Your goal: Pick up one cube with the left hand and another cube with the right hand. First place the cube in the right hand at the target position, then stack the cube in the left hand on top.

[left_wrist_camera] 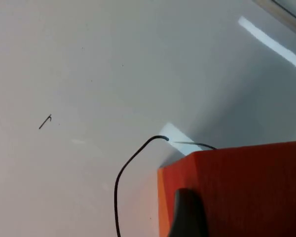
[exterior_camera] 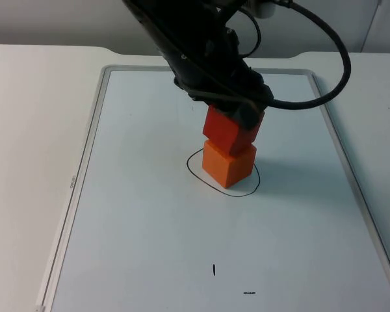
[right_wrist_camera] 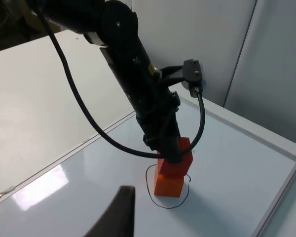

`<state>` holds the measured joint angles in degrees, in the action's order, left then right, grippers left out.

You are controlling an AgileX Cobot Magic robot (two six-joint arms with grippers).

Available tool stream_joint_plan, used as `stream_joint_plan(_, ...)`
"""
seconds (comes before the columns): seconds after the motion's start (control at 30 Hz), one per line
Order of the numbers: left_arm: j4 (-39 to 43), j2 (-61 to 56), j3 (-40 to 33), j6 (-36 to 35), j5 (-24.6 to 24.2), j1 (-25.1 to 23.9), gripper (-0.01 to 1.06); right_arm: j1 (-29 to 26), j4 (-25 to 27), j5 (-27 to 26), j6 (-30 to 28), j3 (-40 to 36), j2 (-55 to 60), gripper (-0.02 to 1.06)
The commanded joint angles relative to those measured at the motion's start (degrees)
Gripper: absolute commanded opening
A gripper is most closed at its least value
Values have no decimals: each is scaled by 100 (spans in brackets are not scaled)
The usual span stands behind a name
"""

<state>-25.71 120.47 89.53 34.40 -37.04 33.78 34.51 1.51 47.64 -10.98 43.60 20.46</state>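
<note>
My left gripper clamps the red cube on top of the orange cube.

The orange cube stands inside a hand-drawn black ring on a whiteboard with a pale metal frame, lying on the white table. The red cube sits slightly turned on it. Small pen marks dot the board near its front edge. My right gripper waits off the board, raised, looking across at the stack; whether its fingers are apart I cannot tell. A grey partition wall closes the room behind.
</note>
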Motion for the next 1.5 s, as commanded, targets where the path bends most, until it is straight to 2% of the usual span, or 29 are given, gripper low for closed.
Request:
stream_joint_plan(0.0,-77,18,41,15,70,-9,22,-10,27,-24,30,-27,-17,100)
stream_joint_plan(0.83,23,154,41,15,-214,-9,22,-10,6,-24,31,-27,-17,100)
stream_joint_plan(0.97,77,154,41,15,-268,-9,37,-10,6,-24,31,-27,-17,100)
stream_joint_plan(1.0,77,154,41,15,-268,-9,37,-10,6,-24,31,-27,-17,100)
stream_joint_plan(1.07,77,154,41,4,-268,-9,52,-10,6,-24,31,-27,-17,100)
stream_joint_plan(1.17,77,154,41,4,-268,-9,63,-10,6,-24,31,-27,-17,100)
stream_joint_plan(1.27,77,129,41,4,-258,-9,67,-10,6,-24,31,-27,-17,100)
stream_joint_plan(1.47,77,-75,52,4,-161,-9,67,-10,6,-24,31,-27,-17,100)
